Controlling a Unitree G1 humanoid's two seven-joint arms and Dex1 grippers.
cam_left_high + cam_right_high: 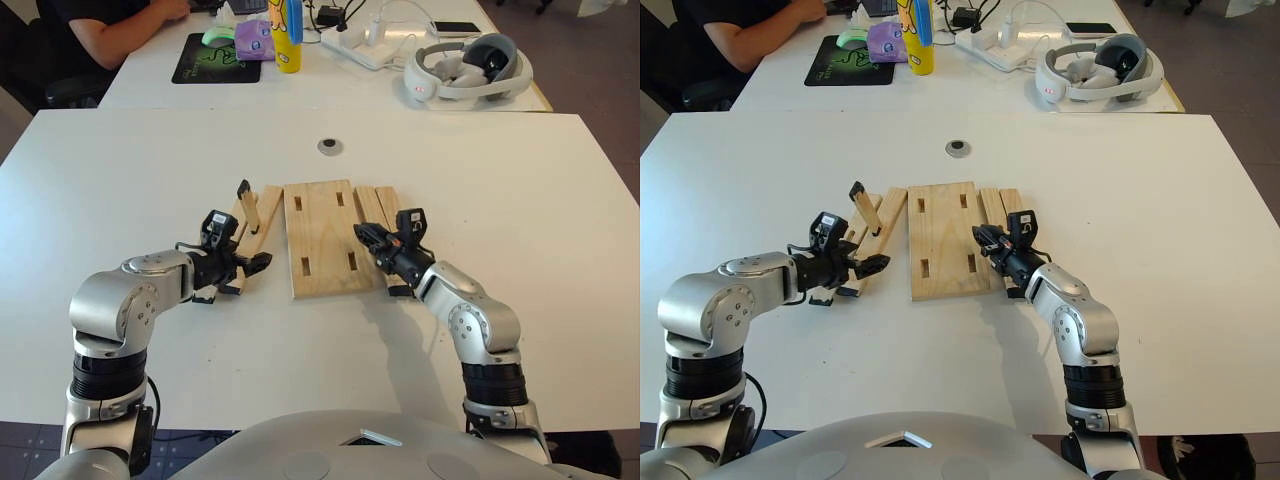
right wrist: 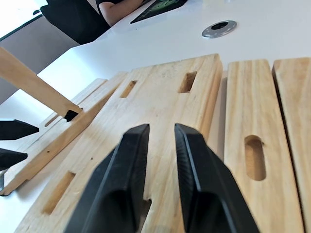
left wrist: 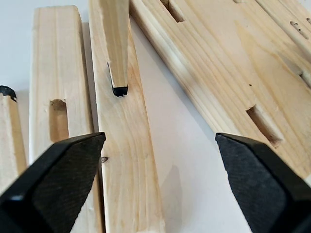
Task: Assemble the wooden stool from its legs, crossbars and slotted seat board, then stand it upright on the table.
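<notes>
Left eye view: a pale, slotted wooden seat board lay flat on the white desk. Light wooden left bars lay at its 9 o'clock and matching right bars lay just apart from it at 3 o'clock. A black-tipped wooden stick stood tilted on the left bars. The left claw sat at their near ends, and the right claw hung over the board's 4 o'clock edge.

Left wrist view: the left claw gaped wide and empty over a bar.

Right wrist view: the right claw was almost together, gripping nothing, just above the seat board.
</notes>
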